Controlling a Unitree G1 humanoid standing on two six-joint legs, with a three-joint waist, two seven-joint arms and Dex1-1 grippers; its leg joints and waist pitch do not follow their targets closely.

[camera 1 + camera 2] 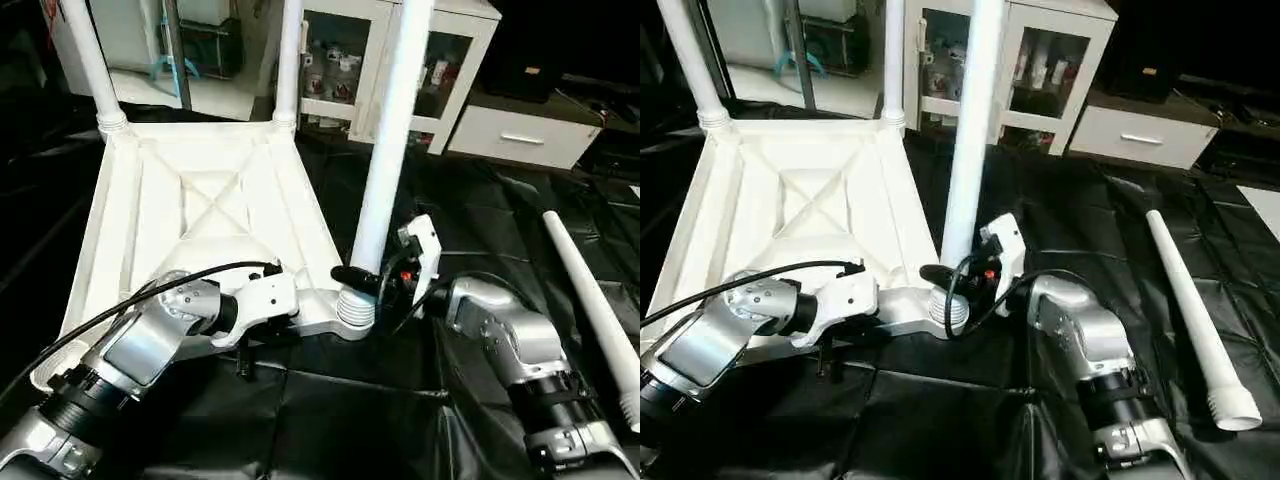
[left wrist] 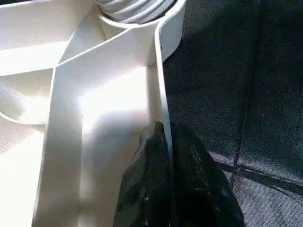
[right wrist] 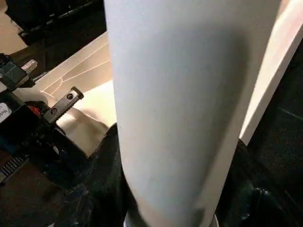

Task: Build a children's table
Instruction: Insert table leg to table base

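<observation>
The children's table top (image 1: 200, 200) lies upside down on the black mat, ribbed underside up. Two white legs (image 1: 88, 60) (image 1: 289, 60) stand in its far corner sockets. A third leg (image 1: 390, 130) stands upright in the near right socket (image 1: 355, 310). My right gripper (image 1: 365, 278) is shut around this leg just above the socket, with a black finger on each side of the tube (image 3: 180, 118). My left gripper (image 2: 166, 130) is shut on the thin rim wall (image 2: 161, 85) of the top's near edge, just left of that socket.
A fourth white leg (image 1: 1190, 310) lies loose on the black mat at the right. A white cabinet with glass doors (image 1: 460, 60) and a low white drawer unit (image 1: 520, 135) stand behind the table.
</observation>
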